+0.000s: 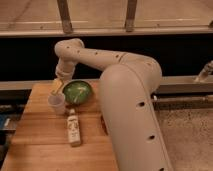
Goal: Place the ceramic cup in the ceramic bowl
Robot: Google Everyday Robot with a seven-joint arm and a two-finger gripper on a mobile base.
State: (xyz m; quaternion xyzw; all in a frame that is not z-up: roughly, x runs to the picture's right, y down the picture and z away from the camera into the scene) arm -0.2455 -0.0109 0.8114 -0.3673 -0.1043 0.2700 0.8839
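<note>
The ceramic cup (56, 103) is a small pale tapered cup standing upright on the wooden table (35, 145), just left of the ceramic bowl (77, 91). The bowl is round with a glossy green inside and a dark rim. My gripper (57, 89) hangs from the white arm above the cup, its fingertips well above the cup's rim. The arm's large forearm covers the table's right part.
A white labelled bottle (74, 128) lies on the table in front of the cup and bowl. A small dark reddish object (104, 127) lies beside the arm. A dark window wall and metal rail run behind the table. A blue object (2, 123) sits at the left edge.
</note>
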